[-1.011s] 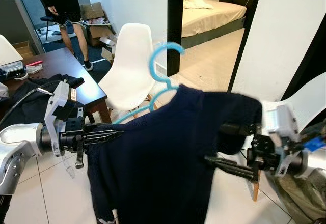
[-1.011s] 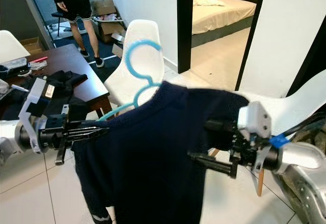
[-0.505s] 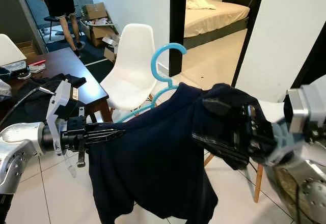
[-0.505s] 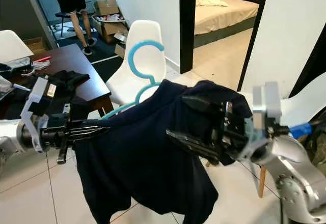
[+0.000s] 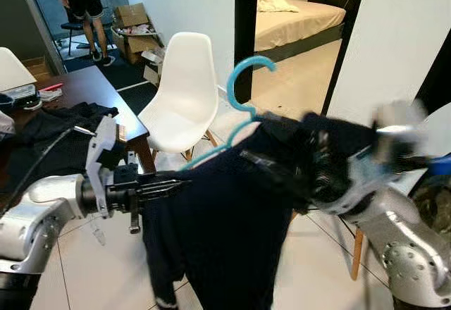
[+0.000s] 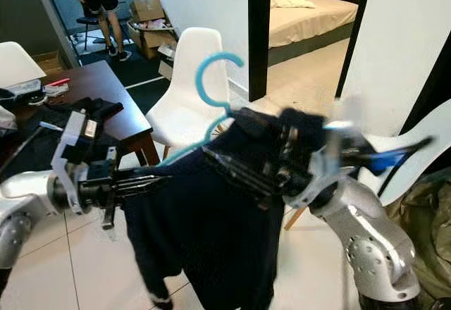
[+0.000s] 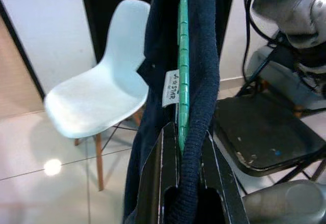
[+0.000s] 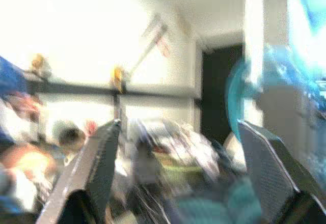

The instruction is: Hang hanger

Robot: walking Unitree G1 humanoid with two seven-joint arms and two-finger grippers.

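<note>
Now holding the dressed hanger [image 5: 243,88]

Keep left tool [image 5: 176,183] pinched on its shoulder; right tool [image 6: 232,169] spread, moving in front of navy sweater [image 5: 232,232].

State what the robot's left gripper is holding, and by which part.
The left gripper is shut on the blue hanger at one shoulder end, pinching the dark garment draped over it.
</note>
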